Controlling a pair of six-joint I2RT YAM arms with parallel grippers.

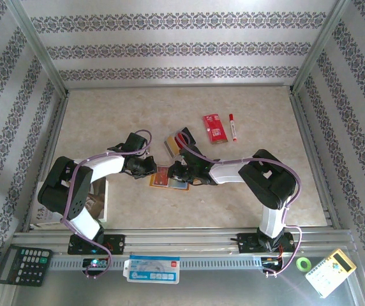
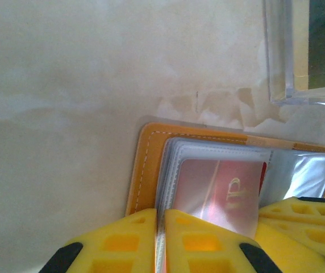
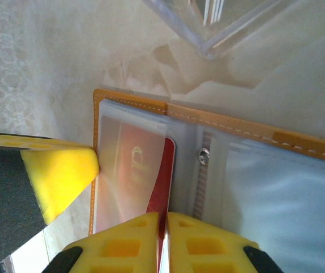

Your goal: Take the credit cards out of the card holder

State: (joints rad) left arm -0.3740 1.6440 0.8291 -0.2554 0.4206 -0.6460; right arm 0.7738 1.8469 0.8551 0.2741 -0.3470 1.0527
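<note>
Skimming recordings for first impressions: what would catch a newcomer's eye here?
Both arms meet mid-table over the open orange card holder. The left gripper is shut on its clear pocket page, while the right gripper pinches the red credit card, partly out of its pocket. A red packet lies beyond.

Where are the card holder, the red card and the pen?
card holder [image 2: 141,170]: left wrist view, orange stitched border.
red card [image 3: 162,187]: right wrist view, uncovered red edge.
pen [image 1: 233,130]: top external view, white barrel.
</note>
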